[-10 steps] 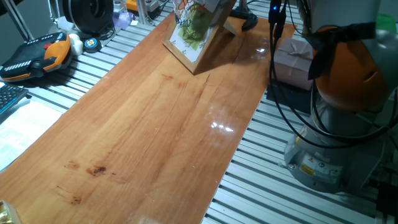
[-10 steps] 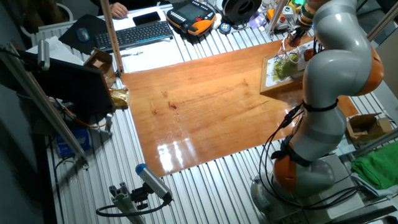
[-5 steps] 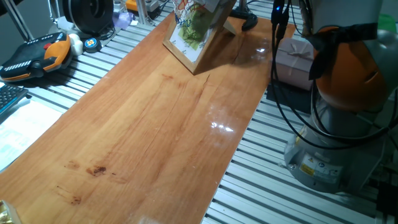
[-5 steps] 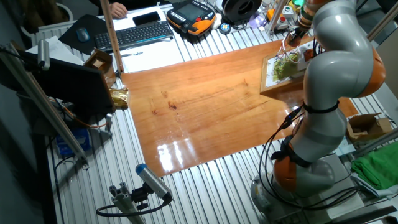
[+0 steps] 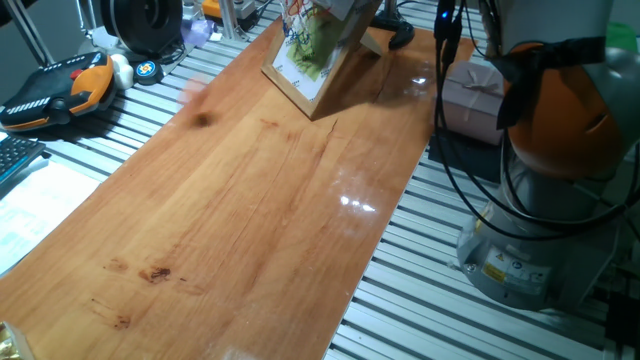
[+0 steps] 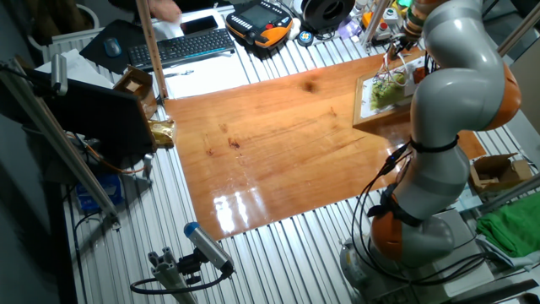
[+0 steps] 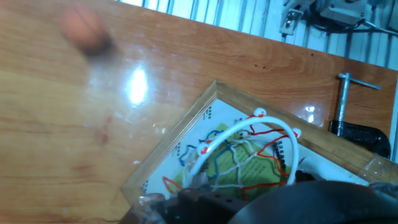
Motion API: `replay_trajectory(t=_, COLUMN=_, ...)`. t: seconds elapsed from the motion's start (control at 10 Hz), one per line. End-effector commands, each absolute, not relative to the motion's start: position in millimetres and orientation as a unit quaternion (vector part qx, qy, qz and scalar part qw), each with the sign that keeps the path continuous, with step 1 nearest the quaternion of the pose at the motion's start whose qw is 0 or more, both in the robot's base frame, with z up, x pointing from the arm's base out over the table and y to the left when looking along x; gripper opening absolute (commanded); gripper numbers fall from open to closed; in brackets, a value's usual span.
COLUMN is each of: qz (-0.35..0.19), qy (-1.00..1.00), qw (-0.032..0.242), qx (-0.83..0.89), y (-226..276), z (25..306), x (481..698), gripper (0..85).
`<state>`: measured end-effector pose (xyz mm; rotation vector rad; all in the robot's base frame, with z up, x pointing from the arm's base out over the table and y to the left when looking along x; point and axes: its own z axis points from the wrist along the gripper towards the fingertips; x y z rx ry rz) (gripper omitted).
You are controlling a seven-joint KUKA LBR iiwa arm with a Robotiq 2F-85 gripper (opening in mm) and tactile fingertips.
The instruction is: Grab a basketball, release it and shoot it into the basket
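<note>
We see the basketball [image 7: 81, 29] blurred in the air above the table [image 5: 250, 220], well apart from the basket [image 7: 249, 149]. Gripper in view, empty, can't tell how far open. Risk: ball rolls off, no grab.

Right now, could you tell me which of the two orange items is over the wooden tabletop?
The small blurred basketball, over the wood beside the framed board; the larger orange-and-black device sits off it on the metal slats.

2 fixed cams, wrist cam overhead
</note>
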<state>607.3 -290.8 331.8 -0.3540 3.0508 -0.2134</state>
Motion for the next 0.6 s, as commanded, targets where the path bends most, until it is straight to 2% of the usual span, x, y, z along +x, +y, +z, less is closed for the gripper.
replay_trajectory(t=0.0, qz=-0.065, qy=0.991, qw=0.027, qx=-0.118, y=-285, z=330, x=610, gripper=66.7)
replay_trajectory(t=0.5, qz=-0.063, qy=0.991, qw=0.018, qx=-0.118, y=-258, z=329, x=617, gripper=60.3)
